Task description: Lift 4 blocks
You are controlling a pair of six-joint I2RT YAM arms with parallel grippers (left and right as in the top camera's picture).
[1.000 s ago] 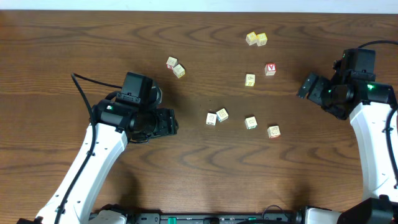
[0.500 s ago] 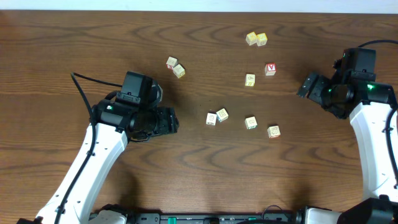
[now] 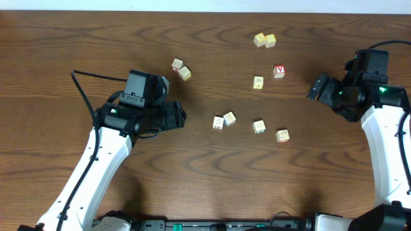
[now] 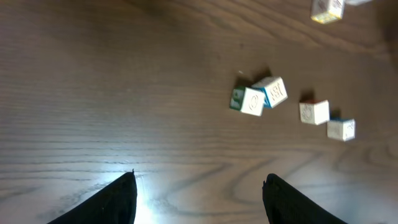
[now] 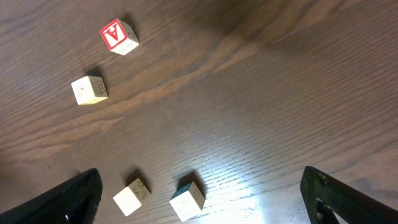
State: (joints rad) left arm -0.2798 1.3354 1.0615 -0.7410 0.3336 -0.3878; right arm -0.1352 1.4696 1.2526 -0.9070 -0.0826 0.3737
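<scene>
Well, my left claw (image 3: 178, 119) hangs over the bare table (image 3: 77, 38) with its fingers partly open and nothing between them. To its right the four blocks (image 3: 219, 122) lie in a loose row on the wood: two touching each other, then a third block (image 3: 259, 126), then a fourth block (image 3: 282, 135) a little apart. Farther right my right claw (image 3: 316, 88) is spread wide and empty, with the red-faced cube (image 3: 279, 71) near it.

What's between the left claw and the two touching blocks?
Only bare table lies between the left gripper and the touching blocks, as the left wrist view shows.
</scene>
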